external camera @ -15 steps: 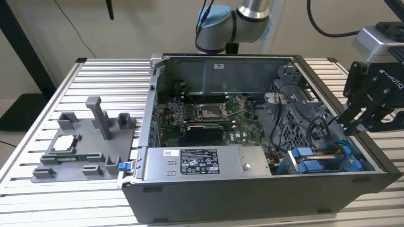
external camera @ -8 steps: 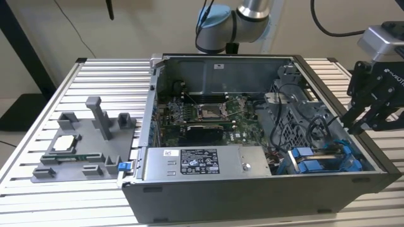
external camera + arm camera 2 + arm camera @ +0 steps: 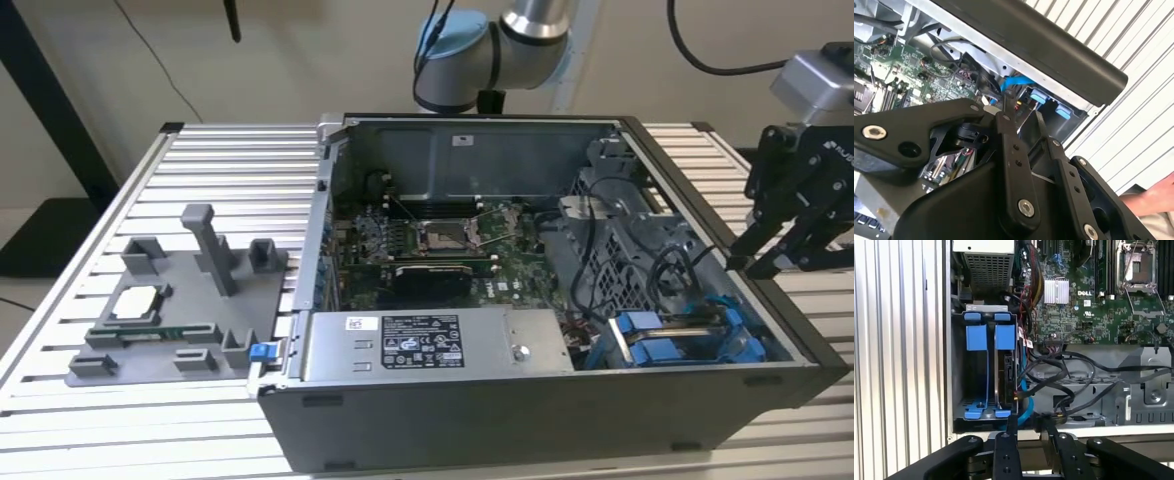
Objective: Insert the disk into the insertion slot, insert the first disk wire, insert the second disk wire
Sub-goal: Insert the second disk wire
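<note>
Inside the insertion slot (image 3: 957, 370), two blue carriers (image 3: 975, 337) (one disk (image 3: 1006, 372)); jaws apart

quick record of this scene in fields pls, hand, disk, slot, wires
case: open, on the slatted table
insertion slot: grey cage with blue fittings in a corner of the case
disk: appears seated on edge in one bay
wires: blue cable runs beside the disk; plugged or not, cannot tell
hand: hangs over the case wall at the exterior view's right, near the insertion slot
</note>
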